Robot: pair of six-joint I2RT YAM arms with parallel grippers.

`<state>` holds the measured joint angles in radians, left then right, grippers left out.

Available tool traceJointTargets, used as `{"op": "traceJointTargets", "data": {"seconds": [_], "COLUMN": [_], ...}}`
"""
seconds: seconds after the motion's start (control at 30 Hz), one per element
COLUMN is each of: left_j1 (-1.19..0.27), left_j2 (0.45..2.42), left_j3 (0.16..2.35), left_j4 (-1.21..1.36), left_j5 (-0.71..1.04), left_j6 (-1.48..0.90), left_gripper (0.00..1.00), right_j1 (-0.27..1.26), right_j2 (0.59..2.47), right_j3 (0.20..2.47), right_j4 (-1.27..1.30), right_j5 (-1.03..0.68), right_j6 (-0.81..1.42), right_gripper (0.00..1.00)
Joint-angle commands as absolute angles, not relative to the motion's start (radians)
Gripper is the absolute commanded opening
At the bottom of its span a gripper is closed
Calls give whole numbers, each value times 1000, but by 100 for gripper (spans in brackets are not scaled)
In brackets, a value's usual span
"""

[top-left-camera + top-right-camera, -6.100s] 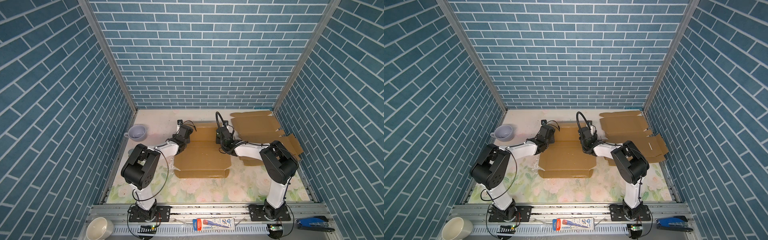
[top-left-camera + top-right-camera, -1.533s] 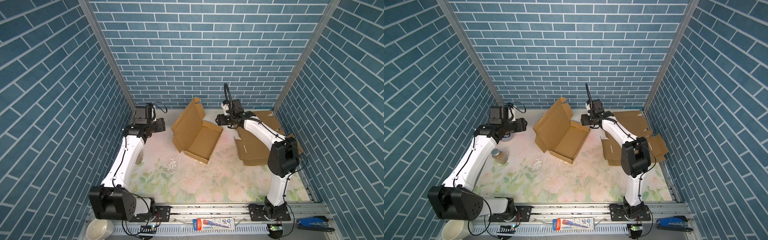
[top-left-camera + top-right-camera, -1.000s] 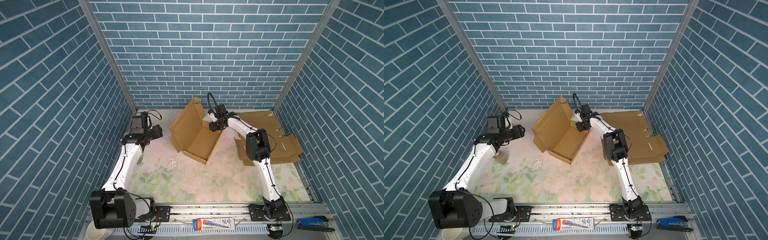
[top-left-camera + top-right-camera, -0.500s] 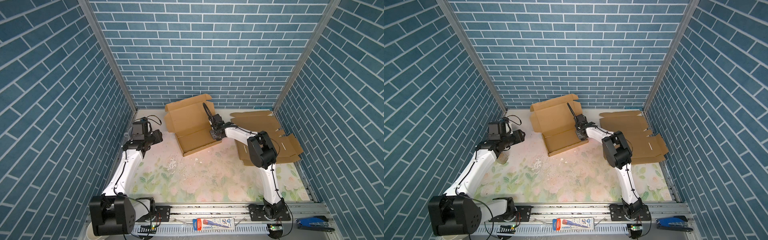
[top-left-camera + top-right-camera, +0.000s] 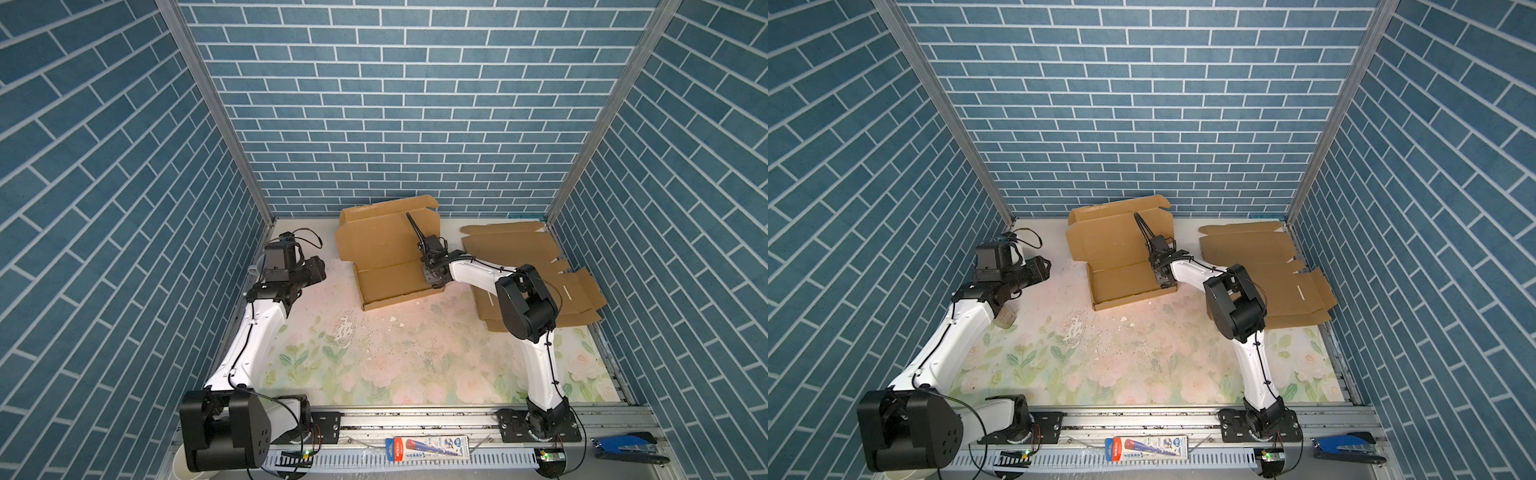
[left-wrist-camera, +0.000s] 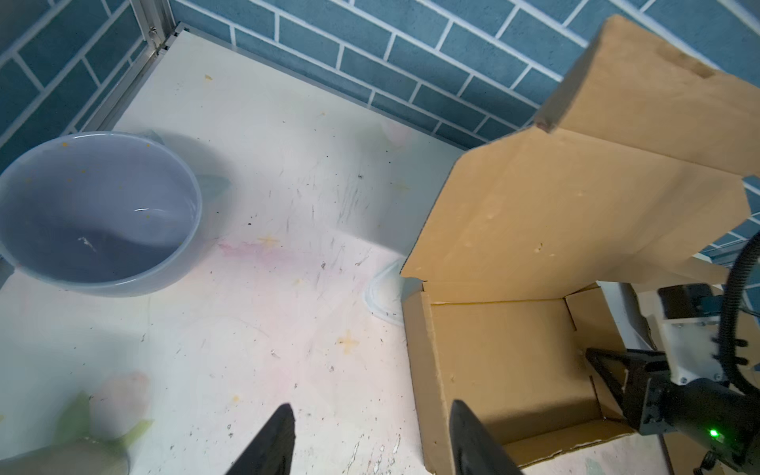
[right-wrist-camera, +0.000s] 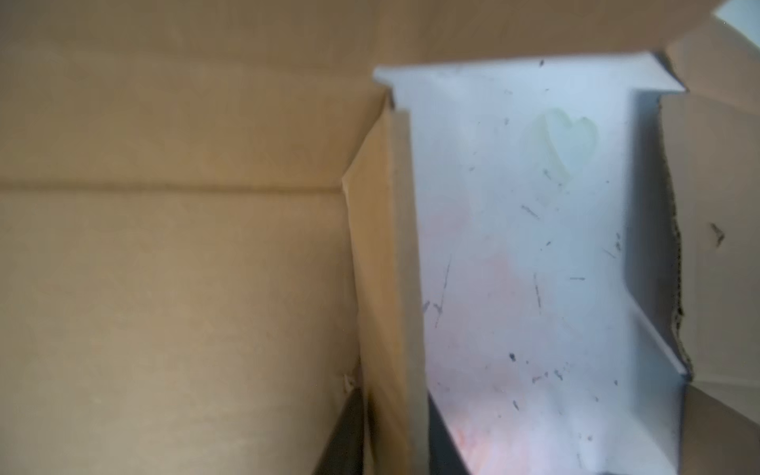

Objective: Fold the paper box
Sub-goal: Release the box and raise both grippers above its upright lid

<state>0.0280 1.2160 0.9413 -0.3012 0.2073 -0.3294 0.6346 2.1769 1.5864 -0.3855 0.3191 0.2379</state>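
Note:
The brown paper box lies at the back middle of the mat, its tray flat and its lid standing up toward the back wall. My right gripper reaches across to the tray's right side wall. In the right wrist view that wall runs between the two dark fingers, and my right gripper is opening around it. My left gripper hovers open left of the box, holding nothing. In the left wrist view my left gripper stands over bare mat beside the box's left wall.
Flat cardboard blanks lie stacked at the back right. A pale blue bowl sits in the back left corner. A small jar stands under the left arm. A stapler and a packet lie on the front rail.
The box has swung round and settled flat with its lid toward the back wall. The right gripper came down onto its right wall. The left arm rose, now open.

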Motion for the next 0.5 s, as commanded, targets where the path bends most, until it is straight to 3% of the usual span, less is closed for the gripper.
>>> {"op": "traceJointTargets", "data": {"seconds": [0.0, 0.23, 0.47], "left_j1": [34, 37, 55], "left_j2": [1241, 1364, 1469], "left_j3": [922, 1024, 1144], "left_j4": [-241, -239, -232], "left_j5": [266, 368, 505], "left_j6": [-301, -218, -108], "left_gripper": [64, 68, 69], "right_j1": [620, 530, 370], "right_j2": [2116, 1961, 1877], "right_j3": [1584, 1535, 1612], "right_j4": [-443, -376, -396], "right_j5": [229, -55, -404], "right_j6": [301, 295, 205], "right_gripper": [37, 63, 67]}}
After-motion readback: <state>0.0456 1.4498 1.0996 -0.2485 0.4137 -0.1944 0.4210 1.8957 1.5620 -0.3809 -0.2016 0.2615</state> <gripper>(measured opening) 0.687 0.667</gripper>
